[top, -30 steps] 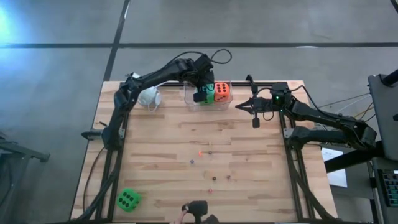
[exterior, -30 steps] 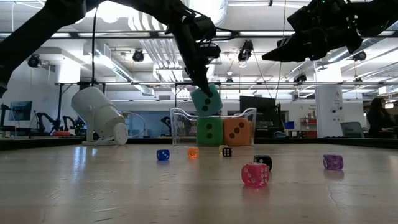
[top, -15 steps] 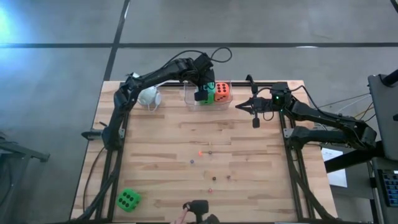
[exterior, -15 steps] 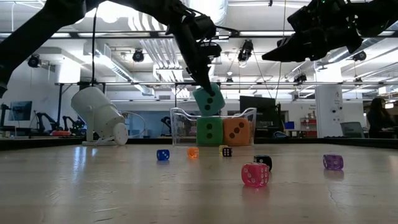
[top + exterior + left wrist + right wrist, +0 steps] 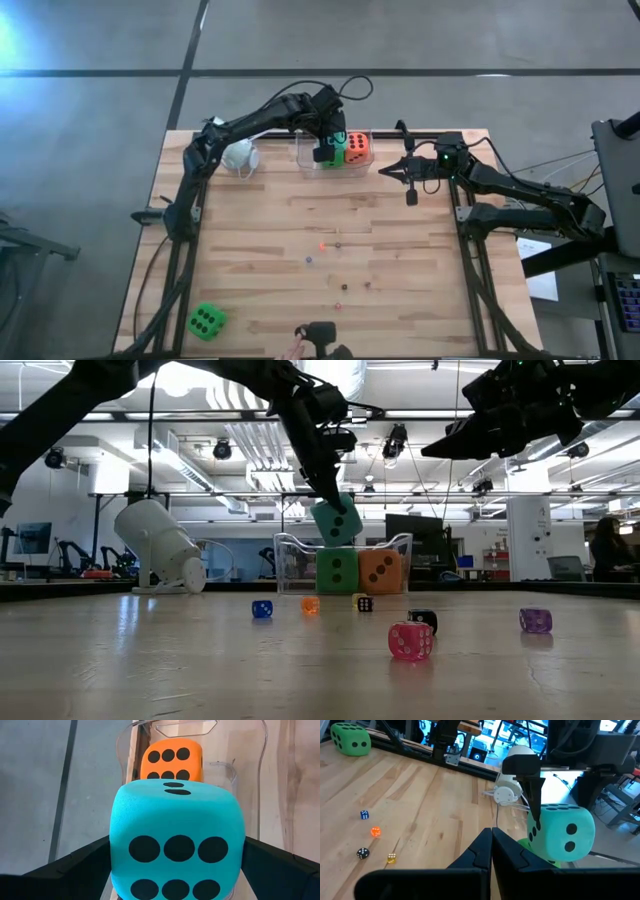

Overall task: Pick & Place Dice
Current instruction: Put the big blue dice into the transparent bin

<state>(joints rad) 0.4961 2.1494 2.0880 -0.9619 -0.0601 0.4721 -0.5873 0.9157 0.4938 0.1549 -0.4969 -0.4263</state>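
Your left gripper (image 5: 325, 485), fingers spread wide, is hovering around the teal die (image 5: 334, 522) perched tilted on the green die (image 5: 337, 571) in the clear bin (image 5: 284, 565); seemingly soft and light, it is inviting a flat-face pinch.

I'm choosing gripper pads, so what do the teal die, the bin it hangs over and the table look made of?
Teal die: likely soft foam, matte, with a finely grained face and rounded corners.
Bin: clear, glossy hard plastic, it seems; the green die and orange die show through its walls.
Table: wood strips joined like butcher block, with a smooth, light finish.
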